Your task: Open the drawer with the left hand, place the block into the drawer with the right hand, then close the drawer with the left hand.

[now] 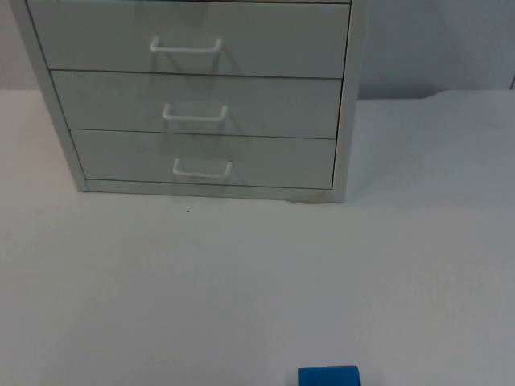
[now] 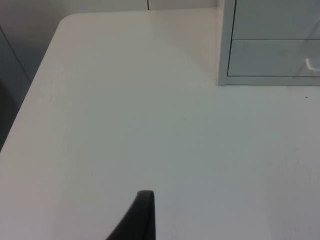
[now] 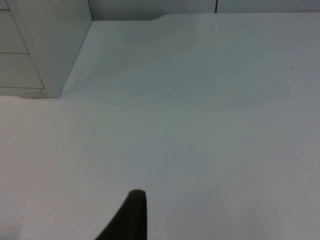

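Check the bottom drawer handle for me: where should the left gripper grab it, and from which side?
Judging by its shape, grip the bottom drawer's handle at the middle of its horizontal bar, coming straight at the drawer front from the table side. The white bar stands off the closed front on two short legs, so one finger could probably slip behind it. Fingers above and below the bar suit an outward pull.

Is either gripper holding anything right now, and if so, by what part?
Nothing is held. The blue block lies alone on the table, and the drawers are shut, handles untouched.
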Available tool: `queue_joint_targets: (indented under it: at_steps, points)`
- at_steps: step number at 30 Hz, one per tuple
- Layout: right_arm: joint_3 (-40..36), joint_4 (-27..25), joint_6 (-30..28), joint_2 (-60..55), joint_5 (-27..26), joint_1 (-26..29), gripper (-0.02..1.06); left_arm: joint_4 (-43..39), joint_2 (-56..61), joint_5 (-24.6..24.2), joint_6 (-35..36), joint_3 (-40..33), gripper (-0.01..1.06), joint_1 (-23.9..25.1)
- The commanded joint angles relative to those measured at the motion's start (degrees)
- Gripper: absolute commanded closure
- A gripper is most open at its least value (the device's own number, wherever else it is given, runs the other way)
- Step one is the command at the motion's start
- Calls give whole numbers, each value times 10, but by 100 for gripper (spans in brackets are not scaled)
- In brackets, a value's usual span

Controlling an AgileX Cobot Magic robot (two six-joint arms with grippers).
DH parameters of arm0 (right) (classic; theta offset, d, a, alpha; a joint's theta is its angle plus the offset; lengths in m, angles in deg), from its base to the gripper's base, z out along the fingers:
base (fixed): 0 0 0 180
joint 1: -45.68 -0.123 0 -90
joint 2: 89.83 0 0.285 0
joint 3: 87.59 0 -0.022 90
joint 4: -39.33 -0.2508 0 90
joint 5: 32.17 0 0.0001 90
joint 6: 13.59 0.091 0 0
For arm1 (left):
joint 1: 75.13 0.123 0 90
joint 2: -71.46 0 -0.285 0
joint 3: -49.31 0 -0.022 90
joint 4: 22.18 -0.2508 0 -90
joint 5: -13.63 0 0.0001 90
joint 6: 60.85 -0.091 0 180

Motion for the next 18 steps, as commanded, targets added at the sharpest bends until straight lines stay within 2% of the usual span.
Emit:
queue_joint_targets:
  at_steps: [1,10,18]
  points:
    - [13,-2,1,2,-5,3,-1,9,3,3,3,-3,0,0]
    - [72,-2,1,-116,-43,3,-1,40,-73,7,3,8,0,0]
    - [92,-2,1,-265,-113,3,-1,41,-165,62,3,49,0,0]
